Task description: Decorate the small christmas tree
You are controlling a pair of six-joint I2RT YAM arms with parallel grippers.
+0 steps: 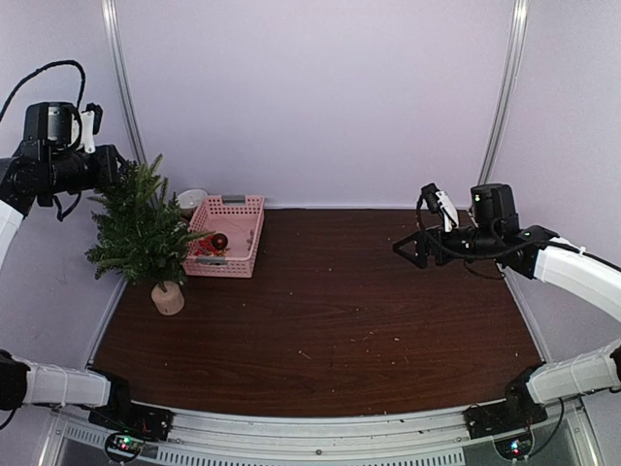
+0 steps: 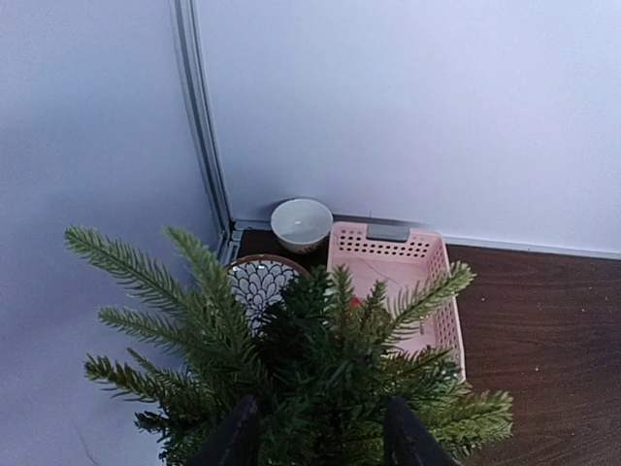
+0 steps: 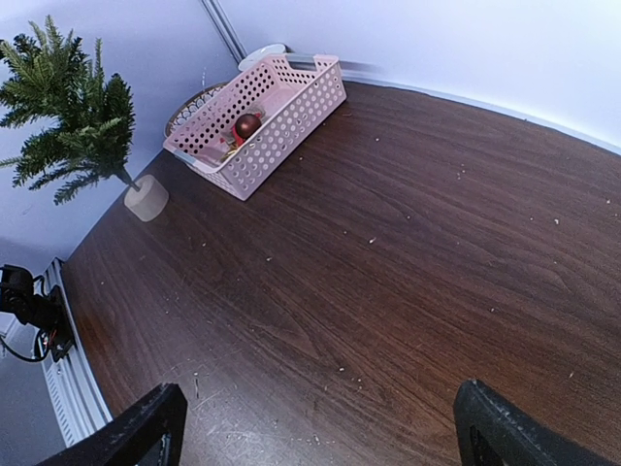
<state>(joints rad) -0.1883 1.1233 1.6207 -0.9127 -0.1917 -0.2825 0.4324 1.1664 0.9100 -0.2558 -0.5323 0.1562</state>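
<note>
The small christmas tree (image 1: 141, 228) stood far left on the surface (image 1: 340, 320), beside the pink basket (image 1: 228, 205). The left tool (image 2: 320, 442) straddled its top needles, fingers (image 2: 238, 437) partly apart; gripping or not, I couldn't tell. The right tool (image 3: 325, 437) hung wide open, well off right.

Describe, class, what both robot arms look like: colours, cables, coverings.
Both the left arm and right arm have white-covered links, black joints and wrists, looping black cables and black fingers. A small white part sits on each wrist.

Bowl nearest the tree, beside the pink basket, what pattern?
The bowl has a fish-scale pattern, dark lines on white; best in the left wrist view.
</note>
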